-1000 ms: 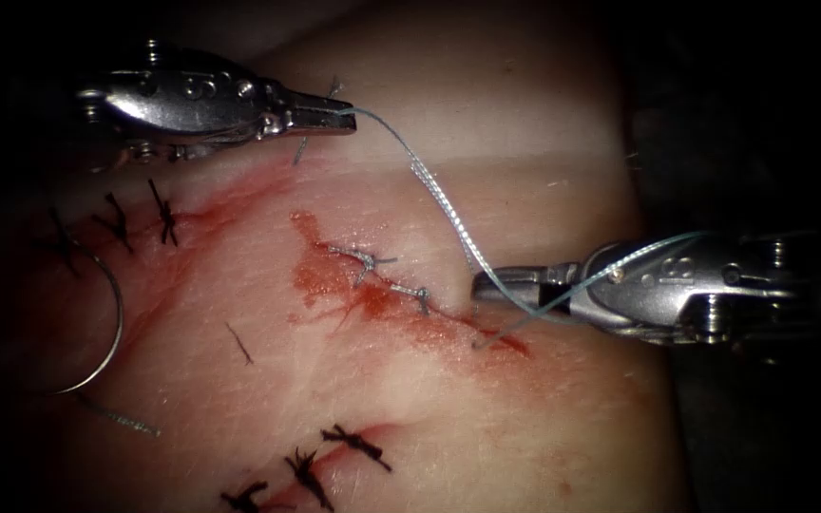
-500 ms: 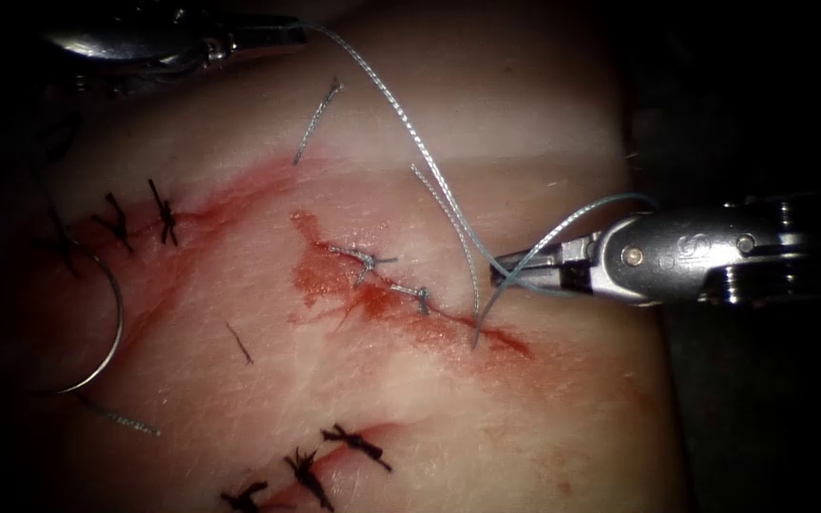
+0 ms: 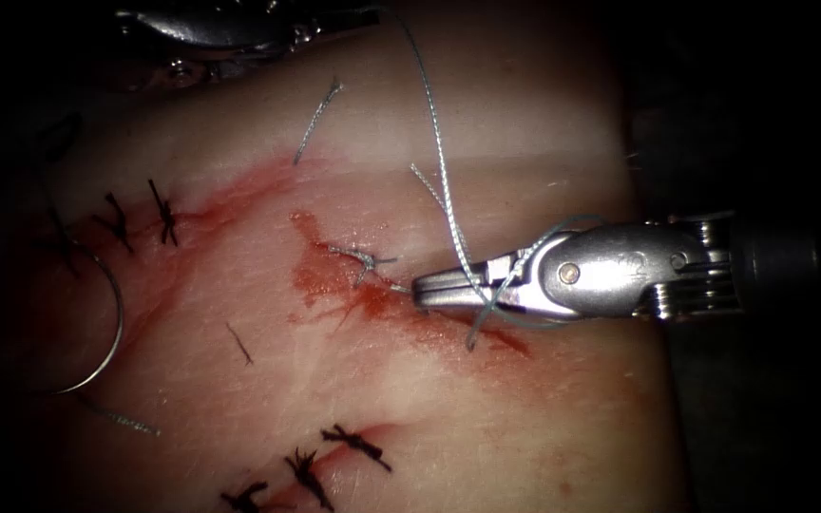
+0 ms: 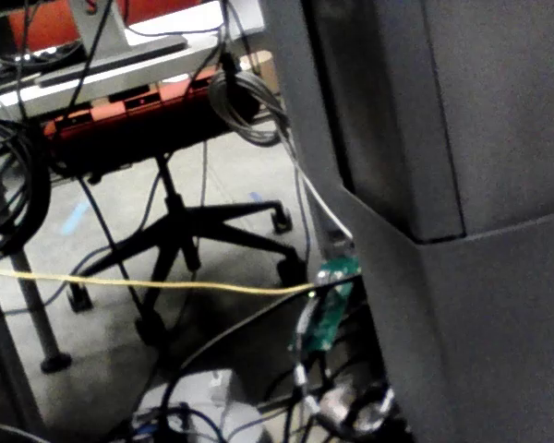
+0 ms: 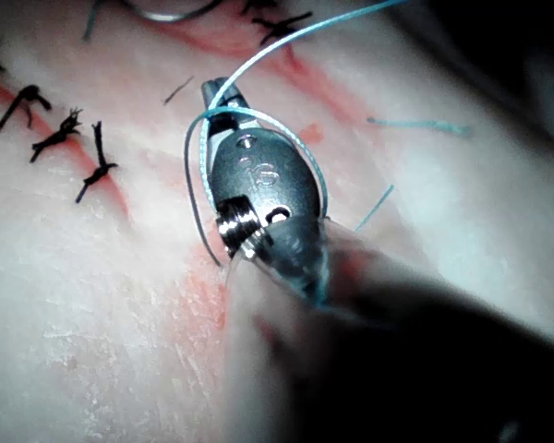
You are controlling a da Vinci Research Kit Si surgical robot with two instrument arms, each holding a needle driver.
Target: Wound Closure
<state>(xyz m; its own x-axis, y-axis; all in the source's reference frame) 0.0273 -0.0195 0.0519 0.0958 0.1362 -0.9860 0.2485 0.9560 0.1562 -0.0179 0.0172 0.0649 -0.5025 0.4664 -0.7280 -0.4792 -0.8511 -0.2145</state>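
Tissue [image 3: 486, 427]: pale pork belly across the endoscope view, smeared with red fluid [image 3: 334, 280] around the middle cut [image 3: 486, 332]; also seen close under the right tool in the right wrist view [image 5: 92, 323].
Right tool [image 3: 429, 290]: entering from the right, lying flat over the cut, tips pointing left and reaching the stitched part; thread looped around the jaws, which look closed, though whether anything is pinched between them cannot be told. In the right wrist view [image 5: 212, 92], the same loop wound around the tool's head.
Left tool [image 3: 353, 17]: at the upper edge, well apart from the cut; thread meets its tip, so apparently clamped on the thread, jaws themselves dim.
Thread [image 3: 439, 161]: pale blue-grey, running from the left tool down to the right tool, crossing over the jaws and ending in the tissue just below them at the cut.
Needle [image 3: 111, 323]: curved, lying free on the tissue far left of the cut, held by neither tool, not seen entering the tissue.
Earlier stitches [image 3: 368, 258]: grey knots on the cut, left of the right tool's tips.
Dark stitches [image 3: 163, 214]: on the left cut; more [image 3: 353, 442] below.
Cut end of thread [image 3: 315, 119]: loose on the tissue, near the left tool.
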